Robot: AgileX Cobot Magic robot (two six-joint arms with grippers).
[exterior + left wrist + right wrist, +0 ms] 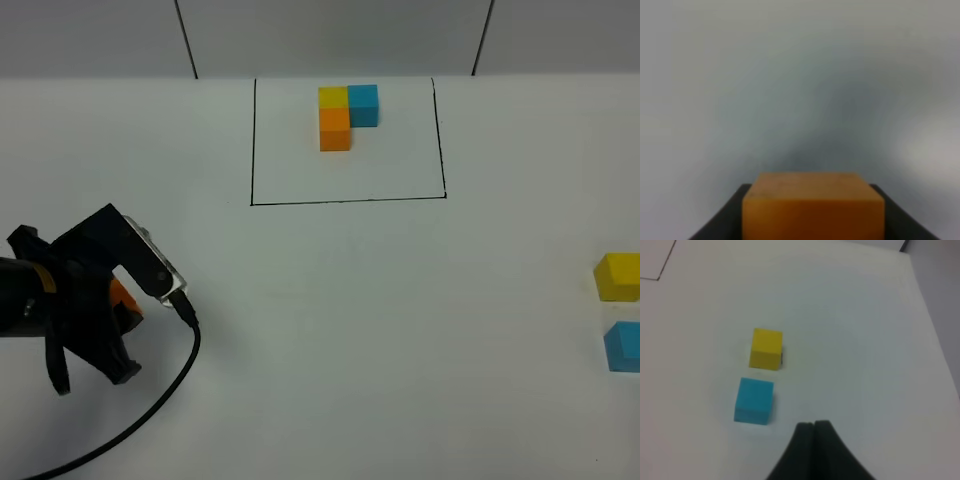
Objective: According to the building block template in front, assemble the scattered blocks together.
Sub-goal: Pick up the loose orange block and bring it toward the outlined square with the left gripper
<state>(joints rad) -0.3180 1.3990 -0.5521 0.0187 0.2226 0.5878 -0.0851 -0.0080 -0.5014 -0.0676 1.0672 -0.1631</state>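
The building block template (345,112) lies at the back inside a thin black rectangle (347,200): yellow at the corner, blue to its right, orange in front. My left gripper (108,325) is at the front left, shut on the orange cube (125,300), which fills the space between the jaws in the left wrist view (813,205). The yellow cube (617,276) and the sky blue cube (623,346) sit apart at the far right. In the right wrist view my right gripper (813,428) is shut and empty, just short of the blue cube (754,400) and yellow cube (766,348).
A black cable (165,395) trails from the left wrist toward the front edge. The white table (380,330) has a grey wall (330,35) behind it. The table's right edge (927,325) runs well to the right of the two loose cubes.
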